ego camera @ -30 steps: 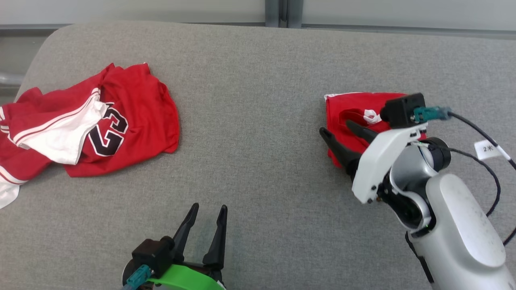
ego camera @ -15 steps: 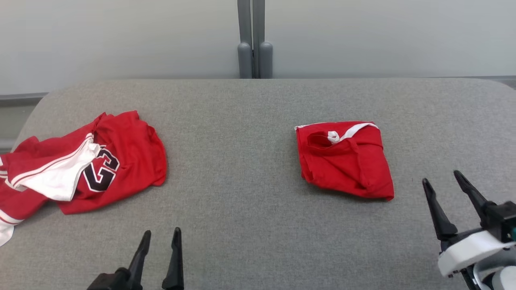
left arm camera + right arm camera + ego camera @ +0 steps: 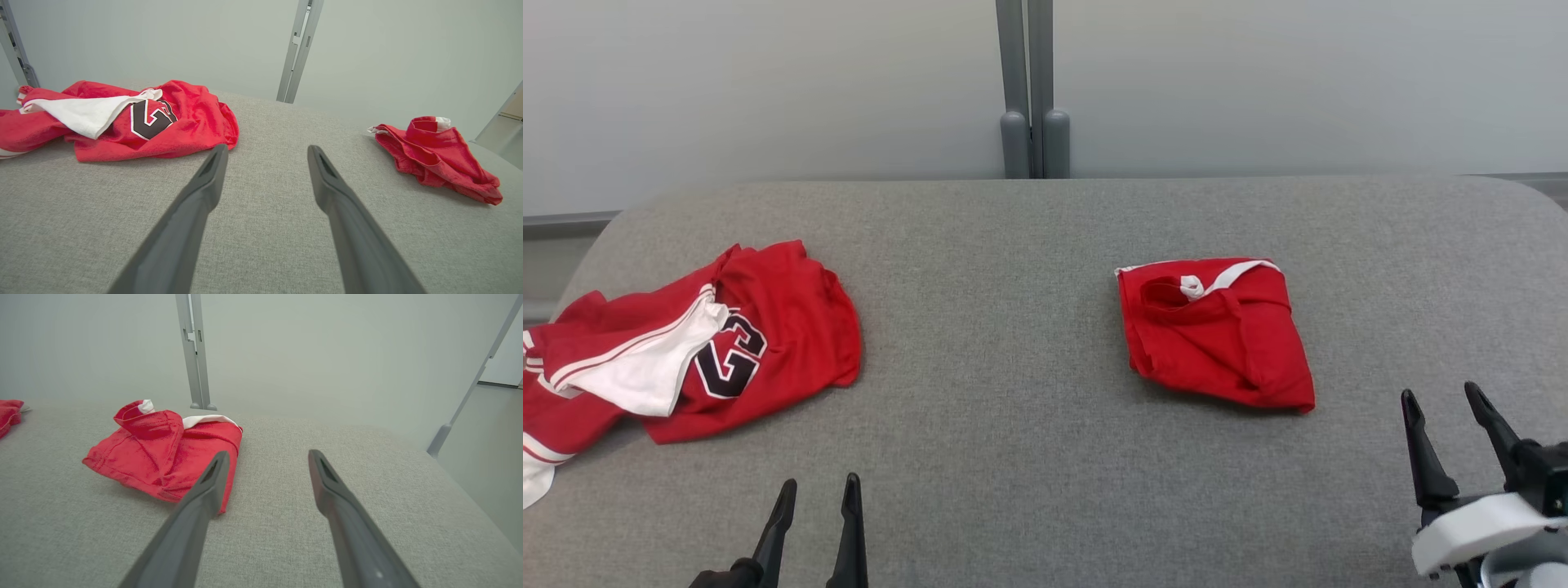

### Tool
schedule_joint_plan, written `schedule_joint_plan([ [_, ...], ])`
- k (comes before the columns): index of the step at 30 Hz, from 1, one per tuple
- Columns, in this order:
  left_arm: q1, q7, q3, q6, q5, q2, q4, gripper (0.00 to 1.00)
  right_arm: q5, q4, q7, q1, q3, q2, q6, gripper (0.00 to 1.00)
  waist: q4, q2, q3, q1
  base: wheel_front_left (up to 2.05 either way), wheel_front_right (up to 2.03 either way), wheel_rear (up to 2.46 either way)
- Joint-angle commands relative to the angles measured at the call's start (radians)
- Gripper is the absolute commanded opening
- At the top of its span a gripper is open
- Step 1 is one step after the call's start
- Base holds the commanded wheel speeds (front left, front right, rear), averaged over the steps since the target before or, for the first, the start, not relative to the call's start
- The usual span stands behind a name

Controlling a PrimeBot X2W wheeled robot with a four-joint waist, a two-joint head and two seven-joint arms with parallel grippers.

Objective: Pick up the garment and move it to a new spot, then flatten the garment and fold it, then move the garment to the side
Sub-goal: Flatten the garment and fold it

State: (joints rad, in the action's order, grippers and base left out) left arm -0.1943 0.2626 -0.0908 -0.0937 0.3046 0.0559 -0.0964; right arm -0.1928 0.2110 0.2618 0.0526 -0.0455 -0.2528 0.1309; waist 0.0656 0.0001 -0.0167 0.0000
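A folded red garment (image 3: 1213,331) with white trim lies right of centre on the grey padded table (image 3: 1029,474). It also shows as a rumpled red bundle (image 3: 163,453) left of my right fingers, and as a red bundle (image 3: 437,151) far right in the left wrist view. My right gripper (image 3: 1440,394) is open and empty at the lower right, nearer than the garment and apart from it; its jaws (image 3: 268,454) stand wide over bare cloth. My left gripper (image 3: 820,483) is open and empty at the bottom left, with its own view (image 3: 266,149) over bare table.
A crumpled red and white jersey (image 3: 686,343) with a black number lies at the table's left end (image 3: 163,118), partly over the edge. A grey post (image 3: 1029,90) stands against the pale wall behind. The table's right edge (image 3: 461,490) drops off beyond my right gripper.
The head camera has tilted up, so more wall shows. My right gripper, which stood over the folded garment a second ago, has drawn back to the lower right, clear of it.
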Motion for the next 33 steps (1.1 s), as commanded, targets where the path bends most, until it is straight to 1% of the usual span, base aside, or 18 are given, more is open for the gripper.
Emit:
schedule_joint_plan([
  [1,0.001,0.003,0.006,-0.005,-0.009,-0.001,0.002,1.0,-0.012,-0.007,0.004,-0.039,0.011,-0.009,0.0,0.0,0.01,-0.0001,0.029,0.0,0.0,0.0,0.0],
  [5,0.062,0.003,0.007,-0.019,-0.025,-0.002,0.003,1.0,-0.021,0.045,0.003,-0.177,0.065,-0.036,0.0,0.0,0.025,-0.0001,0.114,0.0,0.0,0.0,0.0],
  [6,0.077,0.003,0.006,-0.022,-0.028,-0.002,-0.001,1.0,-0.008,0.079,0.0,-0.217,0.082,-0.042,0.0,0.0,0.033,-0.0001,0.135,0.0,0.0,0.0,0.0],
  [12,0.153,0.003,0.0,-0.031,-0.015,-0.004,-0.028,1.0,0.014,0.299,-0.058,-0.428,0.147,-0.03,0.0,0.0,0.085,-0.0001,0.222,0.0,0.0,0.0,0.0],
  [16,0.179,0.003,0.001,-0.034,0.001,-0.005,-0.038,1.0,0.015,0.415,-0.047,-0.503,0.187,-0.015,0.0,0.0,0.113,-0.0001,0.245,0.0,0.0,0.0,0.0],
  [20,0.179,0.003,-0.003,-0.035,0.018,-0.005,-0.045,1.0,-0.003,0.479,-0.026,-0.525,0.245,-0.007,0.0,0.0,0.127,-0.0001,0.245,0.0,0.0,0.0,0.0],
  [23,0.178,0.003,0.004,-0.033,0.024,-0.005,-0.043,1.0,-0.023,0.486,-0.012,-0.521,0.298,-0.011,0.0,0.0,0.132,-0.0001,0.241,0.0,0.0,0.0,0.0],
  [26,0.177,0.003,0.011,-0.033,0.025,-0.005,-0.043,1.0,-0.047,0.467,-0.003,-0.5,0.372,-0.007,0.0,0.0,0.132,-0.0001,0.236,0.0,0.0,0.0,0.0],
  [29,0.179,0.003,0.014,-0.03,0.025,-0.005,-0.04,1.0,-0.074,0.432,0.003,-0.486,0.449,-0.007,0.0,0.0,0.128,-0.0001,0.233,0.0,0.0,0.0,0.0],
  [33,0.174,0.003,0.014,-0.027,0.026,-0.005,-0.035,1.0,-0.096,0.367,0.003,-0.469,0.505,-0.008,0.0,0.0,0.117,-0.0001,0.23,0.0,0.0,0.0,0.0],
])
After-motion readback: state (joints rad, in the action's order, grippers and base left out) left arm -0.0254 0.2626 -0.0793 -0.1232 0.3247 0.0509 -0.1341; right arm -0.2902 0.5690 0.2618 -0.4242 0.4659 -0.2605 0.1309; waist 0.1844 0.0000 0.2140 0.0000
